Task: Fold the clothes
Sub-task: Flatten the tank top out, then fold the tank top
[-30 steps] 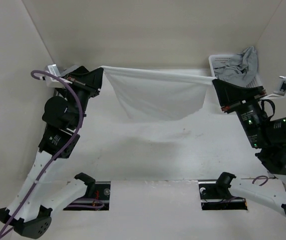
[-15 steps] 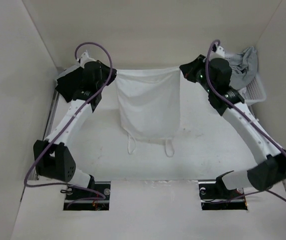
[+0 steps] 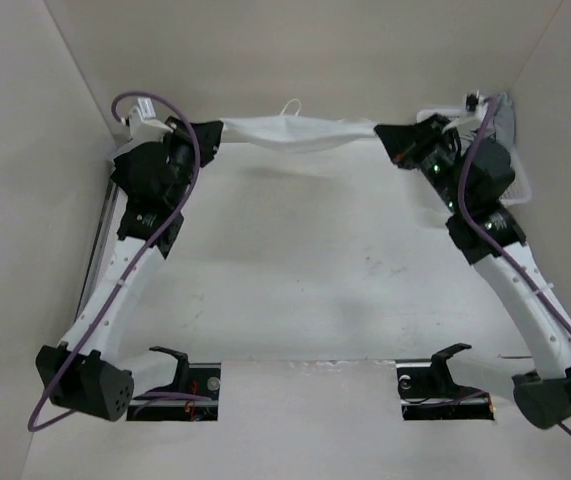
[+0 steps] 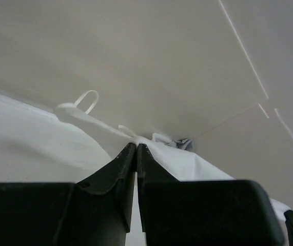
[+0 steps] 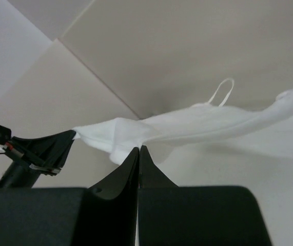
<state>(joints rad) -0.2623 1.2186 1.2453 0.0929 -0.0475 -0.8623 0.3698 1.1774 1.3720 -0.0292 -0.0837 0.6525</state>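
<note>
Item: white camisole [image 3: 295,132], thin soft fabric, narrow straps.
Where: up in the air at the far end of the counter [image 3: 295,280], strung left-to-right btwn the two claws; no part seen touching the counter.
Shape now: gathered into a narrow, slightly sagging band, not spread flat; one strap loop [image 3: 290,106] sticks up near the middle.
L claw [image 3: 213,135]: fingers pressed together, pinching the left end of the camisole; wrist view shows cloth coming out right at the tips.
R claw [image 3: 383,135]: fingers pressed together, pinching the right end; cloth runs off from its tips toward the L claw.
Arms: both reached far fwd, one each side, cloth roughly level btwn them.
Other: grey garment [image 4: 185,144] at far right, behind the R arm, mostly hidden; not part of the job.
Done so far (est.): camisole picked up by two ends & pulled fairly taut; creased, but no deliberate fold yet.
Left to do (est.): nearly all of it. Lay flat on counter, smooth out, tuck straps, fold over, prob. a 2nd fold.
Progress (est.): early, prep stage only.
Watch for: thin cloth bunching or twisting on the way down; strap loop landing outside the body panel.
</note>
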